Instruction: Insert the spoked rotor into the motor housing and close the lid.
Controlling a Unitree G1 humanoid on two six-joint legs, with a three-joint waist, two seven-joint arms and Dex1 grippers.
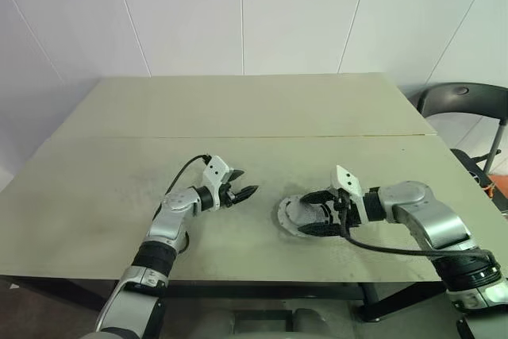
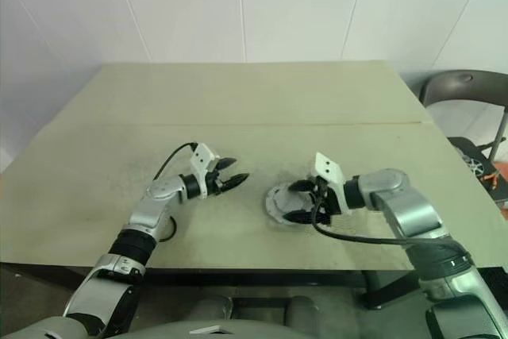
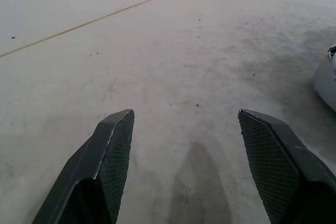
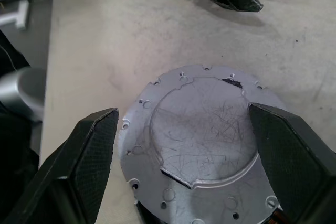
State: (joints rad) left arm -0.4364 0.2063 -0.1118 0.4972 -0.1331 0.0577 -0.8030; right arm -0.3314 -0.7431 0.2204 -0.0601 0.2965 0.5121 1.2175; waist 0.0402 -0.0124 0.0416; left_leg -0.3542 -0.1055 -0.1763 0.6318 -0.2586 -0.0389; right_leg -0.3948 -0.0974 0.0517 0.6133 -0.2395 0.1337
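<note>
The motor housing [image 4: 202, 142] is lying flat on the table [image 1: 238, 109], in the lower centre of the left eye view, slightly right of the middle. Its silver, scratched top face is showing a raised round panel inside a flange ringed with small holes. From these views it cannot be told whether this face is a lid, and the inside of the housing is not showing.

The right gripper [image 1: 324, 212] is hovering at the housing with its fingers released and spread wide. In the right wrist view, one finger [image 4: 84, 161] is standing outside one edge of the disc and the other is overlapping the opposite edge; the disc is sitting between them. Whether either finger is touching the metal cannot be told.

The left gripper [image 1: 242, 193] is sitting left of the housing in the left eye view, near it but apart. Its fingers [image 3: 113, 156] are released, with bare tabletop between them. The housing's pale edge [image 3: 328, 80] is showing at the right border of the left wrist view.
</note>
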